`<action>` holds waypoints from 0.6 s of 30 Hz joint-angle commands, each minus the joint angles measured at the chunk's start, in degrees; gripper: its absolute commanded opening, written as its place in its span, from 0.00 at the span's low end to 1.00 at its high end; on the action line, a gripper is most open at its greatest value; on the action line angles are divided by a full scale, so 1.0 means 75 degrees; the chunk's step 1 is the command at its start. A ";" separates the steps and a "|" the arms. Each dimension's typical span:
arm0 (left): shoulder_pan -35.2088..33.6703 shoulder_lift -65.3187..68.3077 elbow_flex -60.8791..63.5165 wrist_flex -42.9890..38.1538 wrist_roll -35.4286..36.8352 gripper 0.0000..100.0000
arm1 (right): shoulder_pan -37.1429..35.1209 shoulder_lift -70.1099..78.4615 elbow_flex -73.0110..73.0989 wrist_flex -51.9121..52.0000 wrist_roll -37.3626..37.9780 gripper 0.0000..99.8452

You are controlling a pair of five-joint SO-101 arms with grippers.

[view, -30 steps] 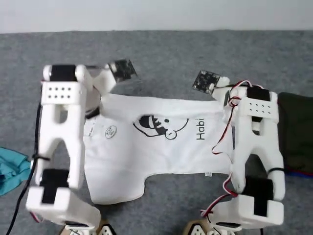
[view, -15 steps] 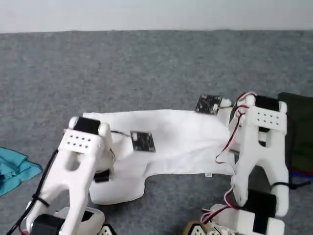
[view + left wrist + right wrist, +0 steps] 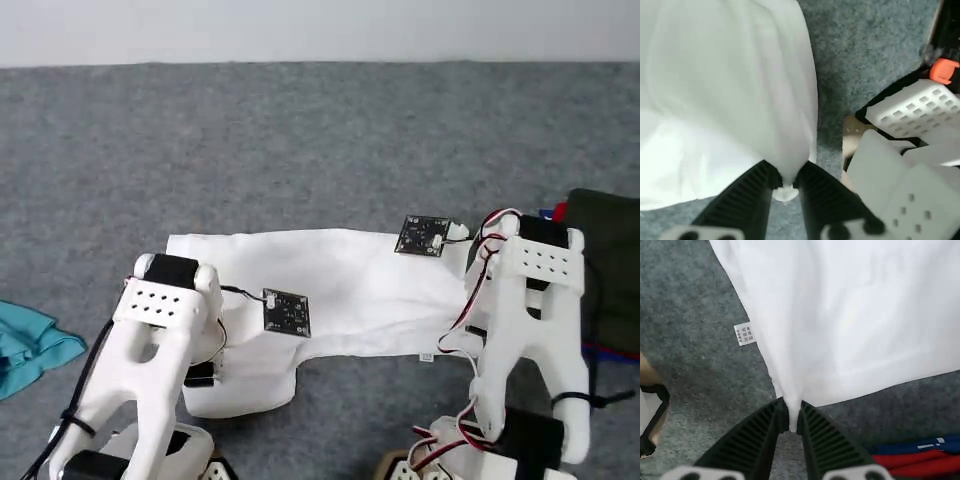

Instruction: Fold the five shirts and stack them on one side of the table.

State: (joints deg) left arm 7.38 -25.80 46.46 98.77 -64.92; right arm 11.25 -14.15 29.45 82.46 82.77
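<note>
Fingers of the left gripper (image 3: 785, 182) and the right gripper (image 3: 790, 422) are both closed on an edge of the white shirt (image 3: 340, 280). A second ago they already held its far edge up. Now its far edge is drawn over toward the arms, so it lies doubled in the middle of the bench (image 3: 300, 140). I judge the first fold is almost laid.

Table (image 3: 320, 130): grey, felt-like surface.
White shirt (image 3: 340, 290): lying mid-table.
Teal cloth (image 3: 25, 345): well left of white shirt.
Dark folded pile (image 3: 610, 260): just right of white shirt.
</note>
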 commanded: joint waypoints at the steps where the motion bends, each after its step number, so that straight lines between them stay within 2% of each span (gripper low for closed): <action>1: -0.0035 -0.0211 0.0018 0.0246 -0.0223 0.01 | 0.0193 -0.0358 -0.0035 0.0053 0.0129 0.01; 6: -0.0035 -0.0188 0.0041 0.0258 -0.0656 0.01 | 0.0322 -0.0358 -0.0035 0.0510 0.0703 0.01; 18: -0.0035 -0.0211 0.0275 0.0246 -0.0809 0.01 | 0.0299 -0.0346 0.0258 0.0697 0.0762 0.01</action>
State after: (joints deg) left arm 7.38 -25.98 48.48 98.77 -70.37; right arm 12.92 -14.15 31.74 87.47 87.78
